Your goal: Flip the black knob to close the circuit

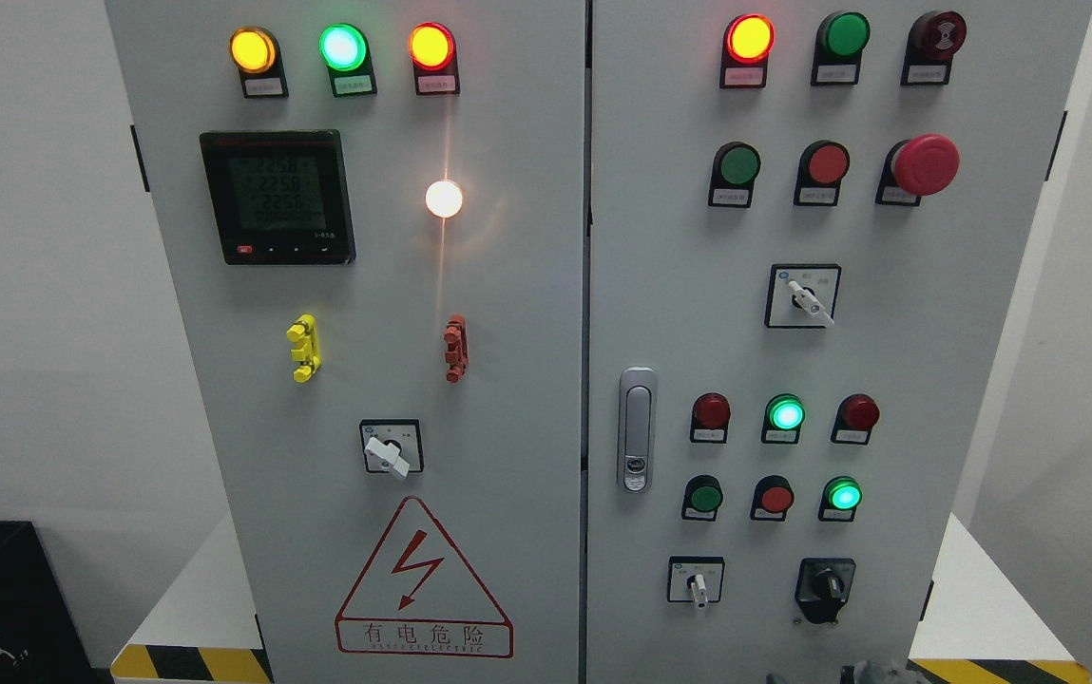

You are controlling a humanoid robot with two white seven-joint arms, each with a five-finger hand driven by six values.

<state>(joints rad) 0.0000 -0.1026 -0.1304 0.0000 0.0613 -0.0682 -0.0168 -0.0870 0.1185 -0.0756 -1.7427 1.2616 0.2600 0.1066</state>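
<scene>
Below, black knob (825,587) at cabinet lower right; warning triangle (423,578) reads "有电危险"; robot hand state: cannot tell.

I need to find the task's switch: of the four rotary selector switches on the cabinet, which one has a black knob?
The black knob at the right door's bottom right corner. The other three selectors have white handles.

The cabinet (526,380) is pale grey. At lower right of the frame sits the black knob (826,584). The mushroom button (926,163) at upper right is red. The warning triangle (423,579) at bottom centre is red-outlined with a red bolt. Yellow-and-black hazard stripes (189,663) mark the lower left base.
</scene>
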